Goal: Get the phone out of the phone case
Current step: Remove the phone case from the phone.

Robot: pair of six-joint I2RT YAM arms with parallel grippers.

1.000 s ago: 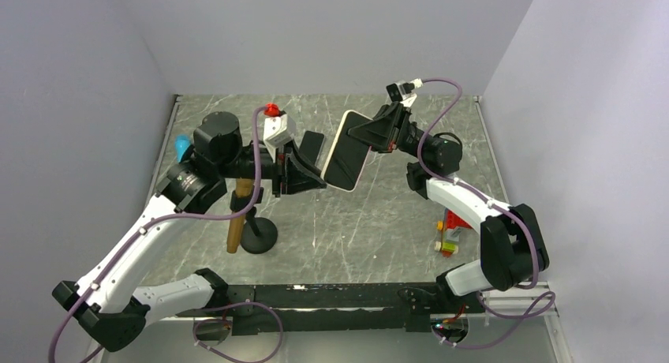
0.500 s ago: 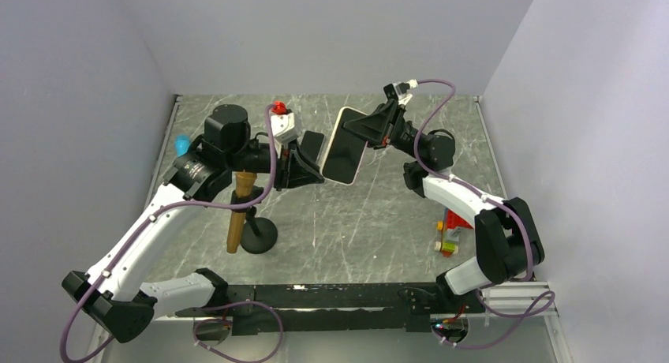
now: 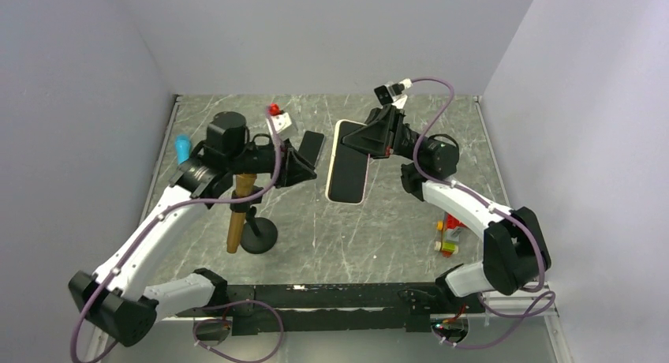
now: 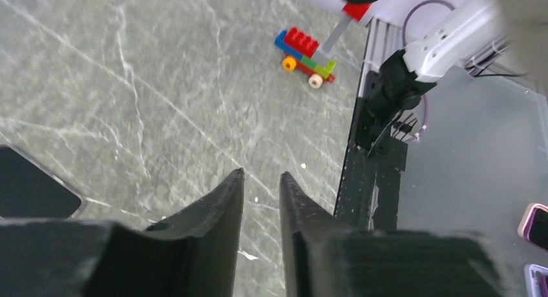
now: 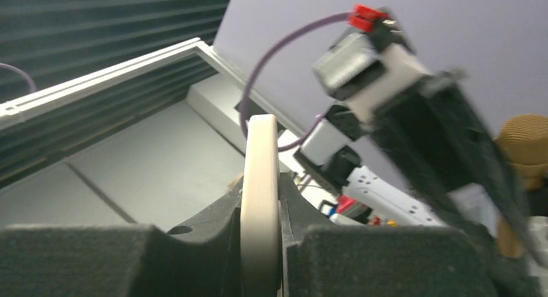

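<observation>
The cream-cased smartphone with its dark glass face (image 3: 349, 162) hangs above the grey marbled table (image 3: 379, 229), clamped at its far end by the right gripper (image 3: 369, 137); its long axis runs toward the arm bases, its free near end hanging lower. The left gripper (image 3: 304, 167) sits just beside the phone's left edge, arm reaching in level, fingers (image 4: 227, 200) nearly together on nothing. The small black slab (image 3: 312, 147) behind it may be a second device, though the view is too coarse to tell.

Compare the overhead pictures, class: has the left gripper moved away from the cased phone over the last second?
Yes. The left gripper has pulled back leftward toward the wooden stand, opening a gap to the cased phone.
</observation>
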